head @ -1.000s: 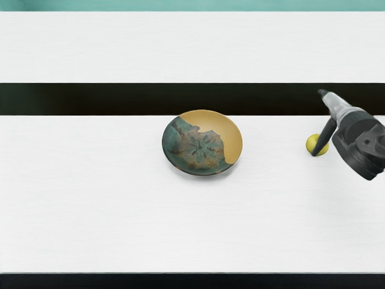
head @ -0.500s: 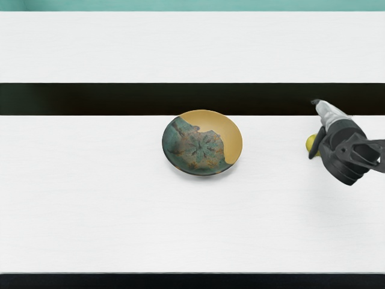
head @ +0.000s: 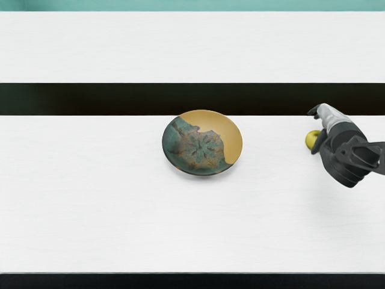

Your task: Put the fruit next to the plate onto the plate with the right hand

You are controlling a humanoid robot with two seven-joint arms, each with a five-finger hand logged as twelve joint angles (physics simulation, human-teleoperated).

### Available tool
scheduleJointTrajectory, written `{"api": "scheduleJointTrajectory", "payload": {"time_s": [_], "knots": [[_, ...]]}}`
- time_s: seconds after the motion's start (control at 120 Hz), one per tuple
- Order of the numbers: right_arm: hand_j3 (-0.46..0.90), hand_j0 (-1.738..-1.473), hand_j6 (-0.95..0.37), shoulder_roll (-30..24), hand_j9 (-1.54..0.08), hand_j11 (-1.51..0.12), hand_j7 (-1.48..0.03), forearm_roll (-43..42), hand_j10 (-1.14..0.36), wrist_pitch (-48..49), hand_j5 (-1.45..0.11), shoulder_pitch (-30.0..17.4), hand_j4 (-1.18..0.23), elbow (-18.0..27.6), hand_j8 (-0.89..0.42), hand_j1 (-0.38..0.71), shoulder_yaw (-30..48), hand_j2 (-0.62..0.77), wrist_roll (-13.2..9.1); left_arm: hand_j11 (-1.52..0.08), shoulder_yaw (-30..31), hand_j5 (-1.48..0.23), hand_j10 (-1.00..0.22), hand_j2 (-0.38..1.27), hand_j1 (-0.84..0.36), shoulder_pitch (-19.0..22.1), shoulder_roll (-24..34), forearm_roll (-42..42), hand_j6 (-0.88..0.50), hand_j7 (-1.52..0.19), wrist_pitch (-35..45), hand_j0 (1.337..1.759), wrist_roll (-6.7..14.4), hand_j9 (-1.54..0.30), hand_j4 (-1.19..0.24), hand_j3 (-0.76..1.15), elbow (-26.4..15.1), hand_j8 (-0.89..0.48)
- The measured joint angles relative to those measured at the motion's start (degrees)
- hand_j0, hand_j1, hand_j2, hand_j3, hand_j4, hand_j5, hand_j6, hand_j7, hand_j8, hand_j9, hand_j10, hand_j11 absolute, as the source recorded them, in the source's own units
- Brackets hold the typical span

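Okay, we see the dark right hand point(head: 343, 150) with fingers point(head: 316, 145) still open beside the small yellow-green round fruit point(head: 311, 138), well right of the teal-and-ochre ceramic plate point(head: 231, 129) on the white desk point(head: 90, 198). We'd squeeze firmly and lift clear before crossing.

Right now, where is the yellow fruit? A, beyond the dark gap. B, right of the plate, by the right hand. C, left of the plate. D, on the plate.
B: the yellow fruit shows off to the right of the plate, partly hidden by the right hand.
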Motion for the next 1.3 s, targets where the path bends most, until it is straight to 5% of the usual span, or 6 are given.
{"api": "scheduleJointTrajectory", "payload": {"time_s": [0.342, 0.583, 0.85, 1.217, 1.3], "knots": [[0.0, -1.658, -0.46, 0.0, -0.59, -0.59, -0.59, 1.7, -0.45, 0.0, -0.59, 0.5, -0.45, 0.3, -0.45, 0.18, 0.3, -0.05, 0.0, -0.01, 0.0, -0.01, -0.01, 0.0, 0.34, 0.0, 0.0, 0.0, -0.01, -0.01, 0.0, 1.658, 0.0, -0.01, -0.01, 0.0, 0.0, -0.01], [0.0, -1.657, -0.55, 0.0, -0.72, -0.72, -0.72, 1.6, -0.53, -0.1, -0.71, 0.3, -0.57, 0.5, -0.44, 0.24, 0.6, 0.12, 0.0, -0.01, 0.0, -0.01, -0.01, 0.0, 0.34, 0.0, 0.0, 0.0, -0.01, -0.01, 0.0, 1.658, 0.0, -0.01, -0.01, 0.0, 0.0, -0.01], [0.0, -1.654, -0.61, 0.0, -0.86, -0.87, -0.87, 1.5, -0.57, -0.1, -0.83, -0.1, -0.69, 0.5, -0.46, 0.24, 0.8, 0.27, -0.1, -0.01, 0.0, -0.01, -0.01, 0.0, 0.34, 0.0, 0.0, 0.0, -0.01, -0.01, 0.0, 1.658, 0.0, -0.01, -0.01, 0.0, 0.0, -0.01], [0.0, -1.645, -0.67, -0.1, -1.04, -1.06, -1.06, 1.2, -0.57, -0.2, -1.0, -0.5, -0.85, 0.5, -0.47, 0.09, 0.8, 0.08, -0.3, -0.01, 0.0, -0.01, -0.01, 0.0, 0.34, 0.0, 0.0, 0.0, -0.01, -0.01, 0.0, 1.658, 0.0, -0.01, -0.01, 0.0, 0.0, -0.01], [0.0, -1.646, -0.7, -0.2, -1.06, -1.09, -1.09, 1.5, -0.58, -0.2, -1.03, -0.4, -0.87, 0.6, -0.49, 0.1, 1.3, 0.2, -0.2, -0.01, 0.0, -0.01, -0.01, 0.0, 0.34, 0.0, 0.0, 0.0, -0.01, -0.01, 0.0, 1.658, 0.0, -0.01, -0.01, 0.0, 0.0, -0.01]]}}
